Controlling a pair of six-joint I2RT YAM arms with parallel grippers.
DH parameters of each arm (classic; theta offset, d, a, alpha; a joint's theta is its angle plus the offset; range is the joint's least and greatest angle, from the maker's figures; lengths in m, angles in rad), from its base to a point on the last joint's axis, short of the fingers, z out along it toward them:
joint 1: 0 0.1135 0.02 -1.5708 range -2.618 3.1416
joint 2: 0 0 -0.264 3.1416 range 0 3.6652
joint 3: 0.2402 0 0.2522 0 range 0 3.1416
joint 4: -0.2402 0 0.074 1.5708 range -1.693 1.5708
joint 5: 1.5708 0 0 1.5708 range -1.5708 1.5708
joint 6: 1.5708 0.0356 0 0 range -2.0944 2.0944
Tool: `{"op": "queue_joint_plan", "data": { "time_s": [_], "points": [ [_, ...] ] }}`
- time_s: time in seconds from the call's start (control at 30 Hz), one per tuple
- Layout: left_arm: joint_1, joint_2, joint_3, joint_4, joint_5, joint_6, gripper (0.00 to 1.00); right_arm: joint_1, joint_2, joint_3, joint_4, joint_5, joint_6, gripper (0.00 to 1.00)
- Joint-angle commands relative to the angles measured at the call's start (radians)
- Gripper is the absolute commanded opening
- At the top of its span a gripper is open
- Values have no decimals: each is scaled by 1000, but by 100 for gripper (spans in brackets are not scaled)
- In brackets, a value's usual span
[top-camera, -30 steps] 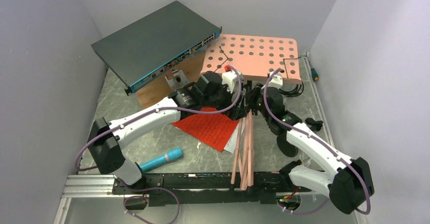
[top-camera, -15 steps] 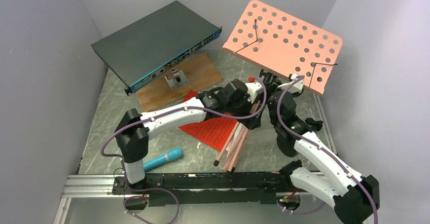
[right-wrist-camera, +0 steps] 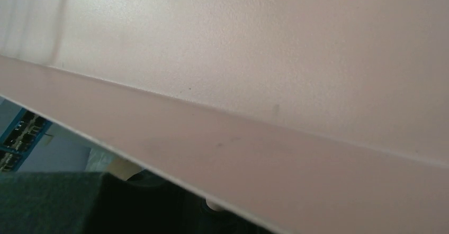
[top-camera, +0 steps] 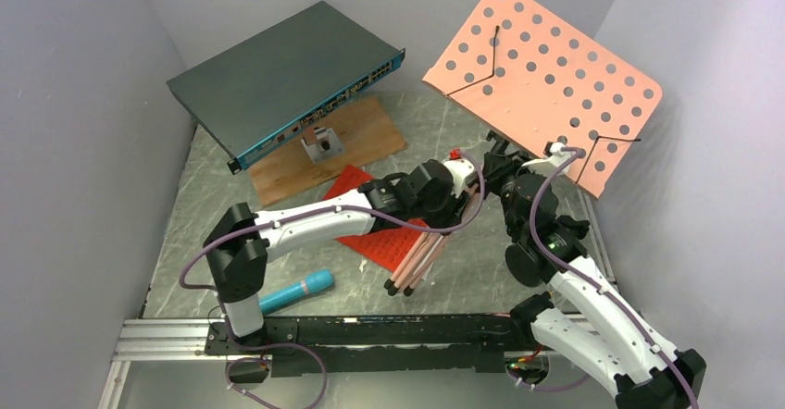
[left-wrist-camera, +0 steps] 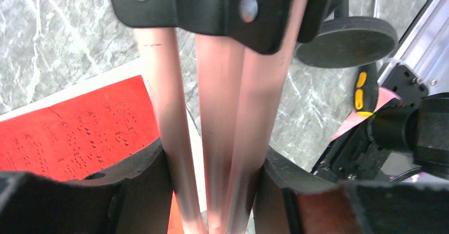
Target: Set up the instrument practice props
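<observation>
The salmon-pink music stand's perforated desk (top-camera: pixel 555 85) is tilted high at the back right. My right gripper (top-camera: pixel 506 161) is shut on the stand's neck just under the desk. The desk's underside (right-wrist-camera: pixel 265 59) fills the right wrist view and hides those jaws. The folded tripod legs (top-camera: pixel 421 256) slant down to the table. My left gripper (top-camera: pixel 444 207) (left-wrist-camera: pixel 214 165) is shut round them, with fingers (left-wrist-camera: pixel 143 181) pressing both sides of the tubes (left-wrist-camera: pixel 222 112). Red sheet-music pages (top-camera: pixel 370 229) (left-wrist-camera: pixel 69 144) lie under the legs. The cyan microphone (top-camera: pixel 294 291) lies at the front left. The black round mic stand base (left-wrist-camera: pixel 347 41) sits beyond the legs.
A dark grey network switch (top-camera: pixel 287 80) leans at the back left over a wooden board (top-camera: pixel 366 136) that carries a small metal bracket (top-camera: pixel 321 142). A yellow-handled tool (left-wrist-camera: pixel 361 88) lies by the right rail. White walls close in on both sides, and a metal rail (top-camera: pixel 167 340) runs along the front.
The stand has swung up and to the right, with its desk higher and its feet drawn back from the front rail. My left gripper has closed onto the legs.
</observation>
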Motion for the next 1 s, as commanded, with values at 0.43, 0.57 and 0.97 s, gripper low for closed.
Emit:
{"op": "queue_joint_plan", "data": {
  "time_s": [0.43,0.57,0.97],
  "points": [
    [19,-245,-243,427,-161,34,0,1,9,231,31,-318,-254,55],
    [19,-257,-235,430,-184,12,0,0,-12,219,-65,-365,-299,77],
    [34,-235,-191,415,-181,-29,0,0,-146,45,-270,-366,-178,88]
  ]
}}
